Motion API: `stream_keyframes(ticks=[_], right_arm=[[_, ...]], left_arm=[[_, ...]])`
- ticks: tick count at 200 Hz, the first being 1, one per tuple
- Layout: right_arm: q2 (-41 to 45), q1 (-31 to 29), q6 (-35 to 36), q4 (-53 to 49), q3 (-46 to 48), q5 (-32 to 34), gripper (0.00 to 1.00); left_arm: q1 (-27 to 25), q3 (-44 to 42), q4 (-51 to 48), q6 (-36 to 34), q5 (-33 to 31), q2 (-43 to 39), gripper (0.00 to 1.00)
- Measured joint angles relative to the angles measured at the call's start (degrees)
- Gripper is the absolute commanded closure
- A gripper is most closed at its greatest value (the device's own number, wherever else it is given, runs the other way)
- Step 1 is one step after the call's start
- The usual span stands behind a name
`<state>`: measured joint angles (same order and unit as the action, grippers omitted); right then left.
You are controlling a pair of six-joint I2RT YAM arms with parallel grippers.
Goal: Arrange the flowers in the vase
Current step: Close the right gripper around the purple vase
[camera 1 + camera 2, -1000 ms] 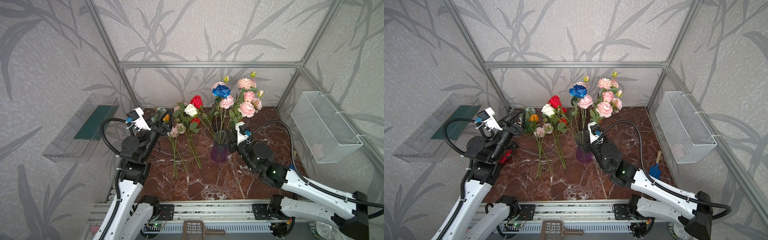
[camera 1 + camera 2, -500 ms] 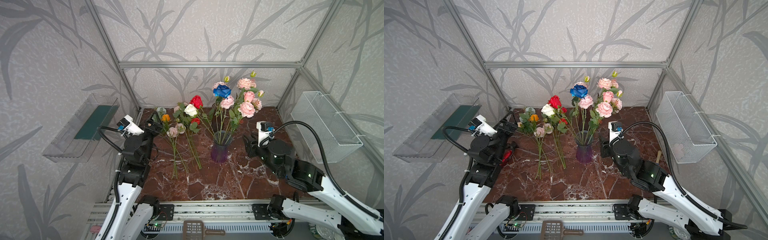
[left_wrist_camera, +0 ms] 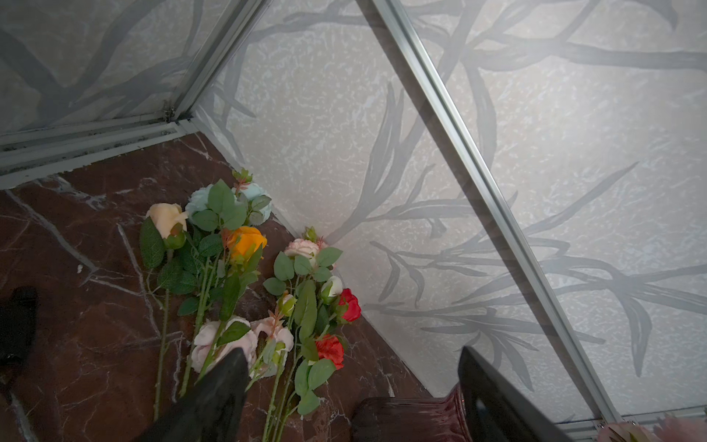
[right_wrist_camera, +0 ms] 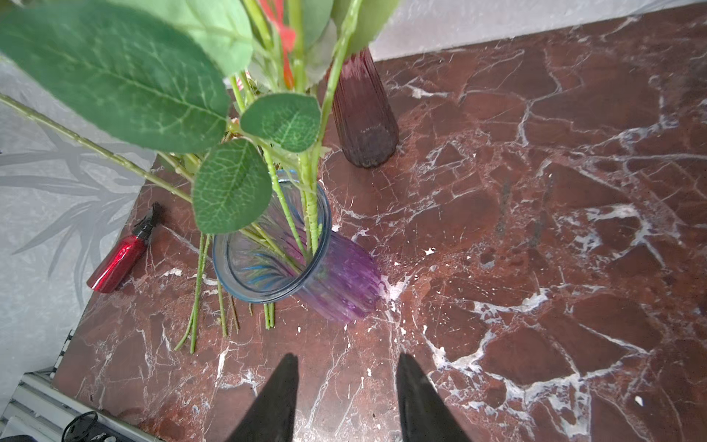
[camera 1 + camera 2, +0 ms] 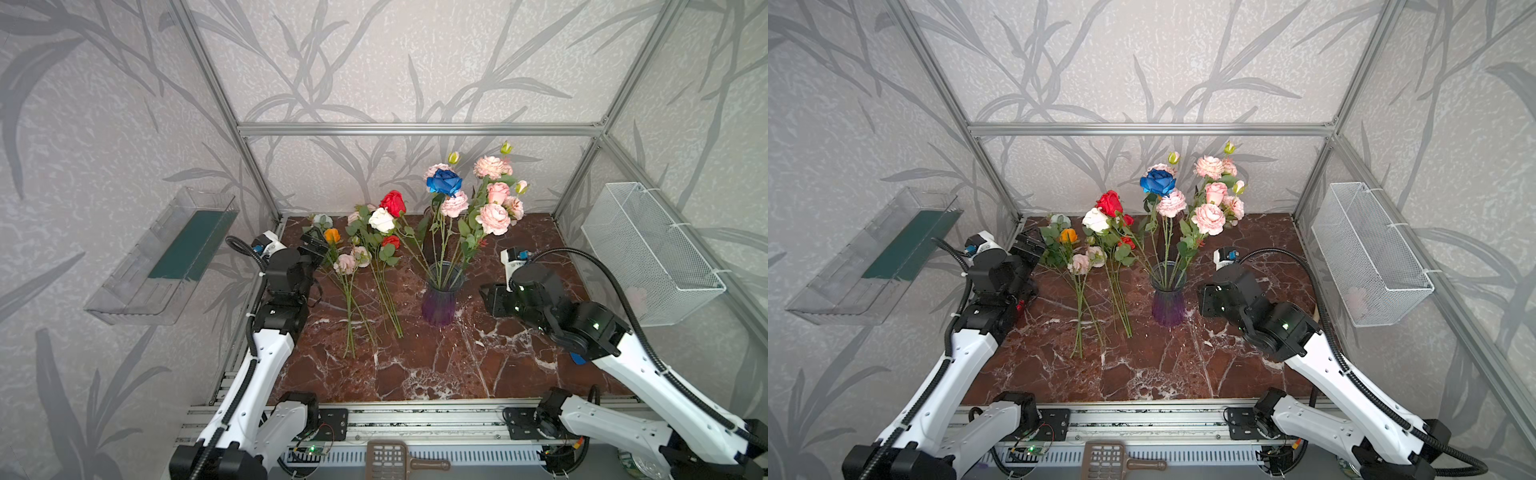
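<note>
The vase (image 5: 439,305) (image 5: 1168,305) is clear glass with a purple base and stands mid-table. It holds a dark blue rose (image 5: 444,182) and several pale pink blooms (image 5: 492,218). More flowers (image 5: 376,249) (image 3: 245,241) lie flat to its left, with orange, white, red and pale pink heads. My left gripper (image 5: 315,246) (image 3: 350,356) hovers open by the orange rose, empty. To the right of the vase (image 4: 283,264), my right gripper (image 5: 490,300) (image 4: 346,358) is open over bare marble, holding nothing.
A dark maroon vase (image 4: 363,114) (image 3: 405,419) stands behind the purple one. A red spray bottle (image 4: 118,260) lies near the left arm's base. A wire basket (image 5: 648,249) hangs on the right wall, a clear tray (image 5: 166,253) on the left wall.
My right gripper has pulled back from the vase stems to the right and its jaws have widened. The left arm has moved down and across beside the lying flowers.
</note>
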<state>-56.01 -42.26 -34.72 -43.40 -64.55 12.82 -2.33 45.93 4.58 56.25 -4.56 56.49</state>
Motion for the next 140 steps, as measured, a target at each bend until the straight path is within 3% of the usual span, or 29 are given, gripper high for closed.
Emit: stream_keyframes(ticks=[48, 140], right_arm=[[-6.84, 2.08, -0.72, 1.57, -0.94, -5.22, 0.59], [-13.2, 4.92, -2.23, 8.85, -1.18, -9.42, 0.61]], left_arm=[[3.13, -1.31, 0.2, 5.27, 4.02, 2.16, 0.17], [3.58, -1.31, 1.73, 5.97, 6.43, 1.88, 0.18]])
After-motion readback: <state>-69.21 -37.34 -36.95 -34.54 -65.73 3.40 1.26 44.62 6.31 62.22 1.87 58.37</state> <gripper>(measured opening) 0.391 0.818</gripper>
